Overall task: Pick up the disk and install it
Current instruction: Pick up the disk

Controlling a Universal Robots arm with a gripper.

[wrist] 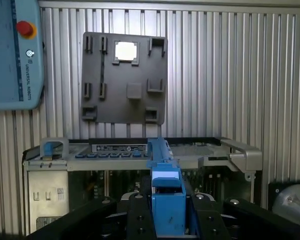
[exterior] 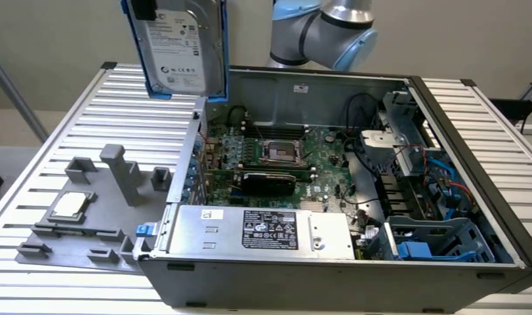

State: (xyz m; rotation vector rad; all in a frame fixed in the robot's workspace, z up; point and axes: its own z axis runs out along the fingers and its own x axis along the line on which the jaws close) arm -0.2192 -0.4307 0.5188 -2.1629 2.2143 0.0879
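The disk (exterior: 182,46), a silver hard drive with a white label and blue side rails, hangs upright in the air above the far-left corner of the open computer case (exterior: 309,92). In the wrist view its blue rail (wrist: 162,165) runs edge-on between the black fingers (wrist: 135,217) of my gripper (wrist: 167,212), which is shut on it. Below the disk in that view lie the case's edge and the slatted table.
Inside the case are the motherboard (exterior: 275,157), a silver box with a black label (exterior: 257,230) and a blue drive bay (exterior: 432,239). A grey fixture plate (exterior: 82,216) holding a small silver chip (exterior: 69,205) lies at the exterior view's left. A teach pendant (wrist: 15,55) rests on the table.
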